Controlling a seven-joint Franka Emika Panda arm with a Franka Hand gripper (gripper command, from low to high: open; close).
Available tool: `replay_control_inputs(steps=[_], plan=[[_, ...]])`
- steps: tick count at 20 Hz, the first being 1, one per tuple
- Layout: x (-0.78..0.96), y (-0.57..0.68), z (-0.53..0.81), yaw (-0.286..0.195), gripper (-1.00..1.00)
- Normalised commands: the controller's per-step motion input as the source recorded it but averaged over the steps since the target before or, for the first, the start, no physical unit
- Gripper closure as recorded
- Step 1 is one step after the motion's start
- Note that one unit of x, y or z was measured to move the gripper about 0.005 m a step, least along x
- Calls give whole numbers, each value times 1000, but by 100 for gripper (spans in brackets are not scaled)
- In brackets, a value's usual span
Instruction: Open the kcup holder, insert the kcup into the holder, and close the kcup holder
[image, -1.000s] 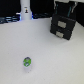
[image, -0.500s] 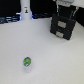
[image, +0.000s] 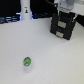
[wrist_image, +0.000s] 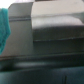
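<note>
Pincer: the gripper (image: 64, 21) hangs straight over the kcup holder (image: 62, 29), its dark fingers (image: 56, 22) reaching down across the holder's upper front; whether they are parted or pressed together, and whether they grasp anything, cannot be told from either view.
Arm: the white wrist block (image: 66, 6) stands directly above the holder.
Holder, place: on the white table (image: 50, 57), toward the exterior view's right.
Holder, facing: its front looks toward the exterior camera, with two rectangular panels stacked one above the other; the long axis of each panel runs level.
Holder, look: black and boxy; in the wrist view it is a blurred dark grey surface (wrist_image: 52, 30) with raised rectangular edges, filling nearly the whole picture.
Kcup: the kcup (image: 27, 63) sits on the table well apart from the holder, nearer the exterior camera.
Kcup, look: tiny white cup, green-and-blue foil top showing; its tilt is too small to judge.
Column: a white robot-arm column with blue lights stands well apart from the holder, toward the exterior view's left.
</note>
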Motion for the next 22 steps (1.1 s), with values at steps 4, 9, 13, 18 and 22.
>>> replay_control_inputs(steps=[4,9,13,18,22], plan=[[-451,6,-410,-6,-100],[-452,15,-380,8,-100],[-346,29,-272,21,100],[-54,14,-14,-5,100],[11,3,2,-5,100]])
